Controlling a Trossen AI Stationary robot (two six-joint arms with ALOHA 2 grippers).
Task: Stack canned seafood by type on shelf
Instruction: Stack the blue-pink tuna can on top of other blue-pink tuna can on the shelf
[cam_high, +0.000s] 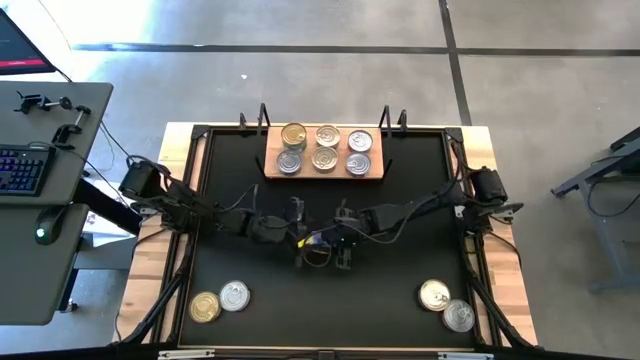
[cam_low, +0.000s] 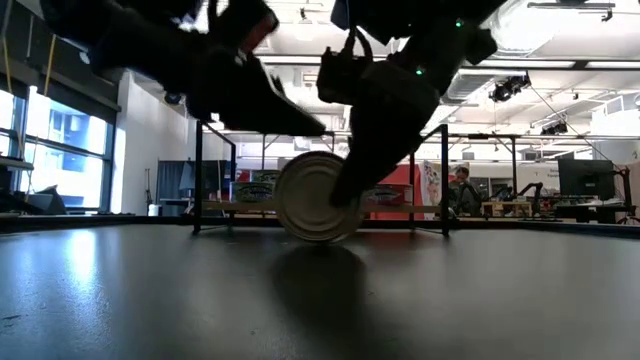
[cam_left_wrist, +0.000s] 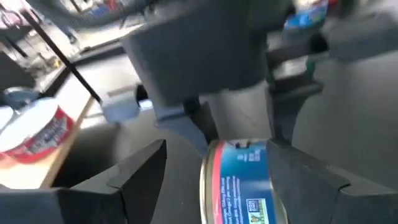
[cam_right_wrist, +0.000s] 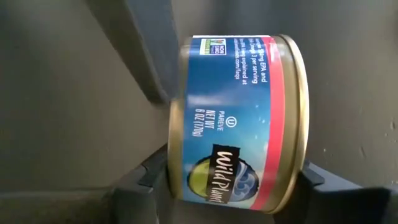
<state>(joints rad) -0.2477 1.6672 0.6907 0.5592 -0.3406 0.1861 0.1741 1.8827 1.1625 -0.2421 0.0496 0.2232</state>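
A: Where's the tin (cam_right_wrist: 239, 124) just now?

B: Centre of the frame in the high view, on edge, its blue label with a red band showing. It sits between the right jaws (cam_right_wrist: 233, 186), one finger on each flat end. Those jaws are closed on it.

A: And the left jaws (cam_left_wrist: 214, 180)?

B: Spread wide, just beside the same tin (cam_left_wrist: 239, 183). It lies in the gap between the fingers, but they stand clear of it. In the low view the tin (cam_low: 312, 196) hangs just above the counter (cam_low: 320, 300).

A: The shelf (cam_high: 322, 176)?

B: Upper centre of the high view, carrying six tins in two rows. Two more tins (cam_high: 220, 302) lie lower left on the counter, two (cam_high: 446, 304) lower right.
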